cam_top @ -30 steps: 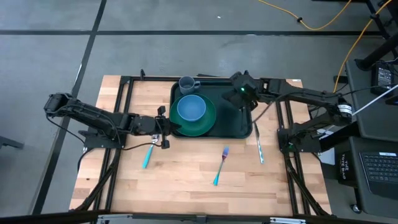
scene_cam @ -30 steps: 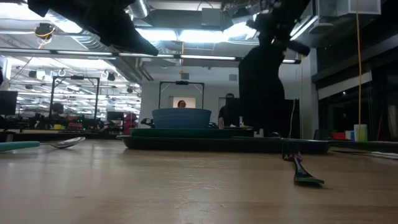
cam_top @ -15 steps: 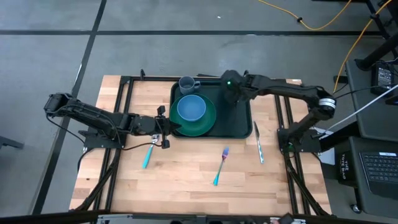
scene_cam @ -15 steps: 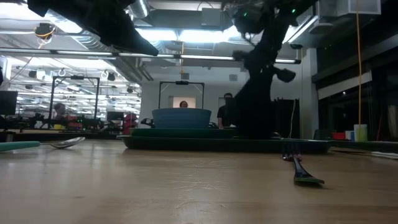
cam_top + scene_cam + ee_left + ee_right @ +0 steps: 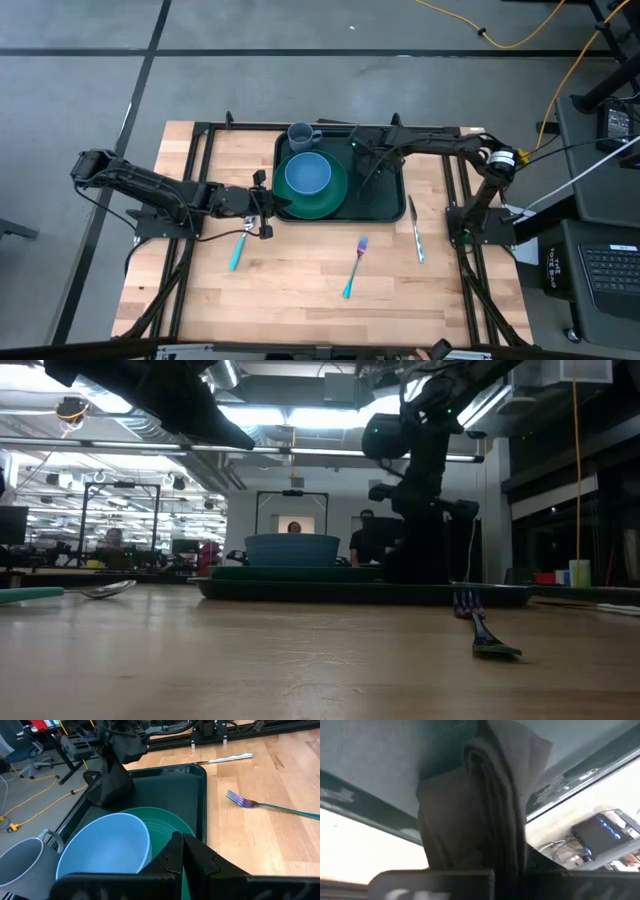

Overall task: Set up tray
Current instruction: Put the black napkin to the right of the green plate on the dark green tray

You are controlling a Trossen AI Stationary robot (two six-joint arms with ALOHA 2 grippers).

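Observation:
The dark green tray lies at the table's far middle. It carries a round green plate with a blue bowl on it, and a grey mug at its far left corner. My right gripper hovers over the tray's far part, shut on a black napkin that hangs down beside the bowl. My left gripper is shut above the tray's left rim, its tips over the plate's edge. My right gripper pinches the black napkin's bunched upper end between its two fingers from above, several folds together. The napkin hangs below the fingers, and its lower end reaches down to the tray. My left gripper touches neither the plate nor the tray rim.
A fork with a teal handle lies on the wood near of the tray. A knife lies right of the tray, and a teal-handled spoon near my left gripper. People show in the room beyond the table.
My right gripper has come down over the tray's far part, turning as it went. The napkin has travelled with it, still hanging, and has drawn in from a broad drape to a narrower one.

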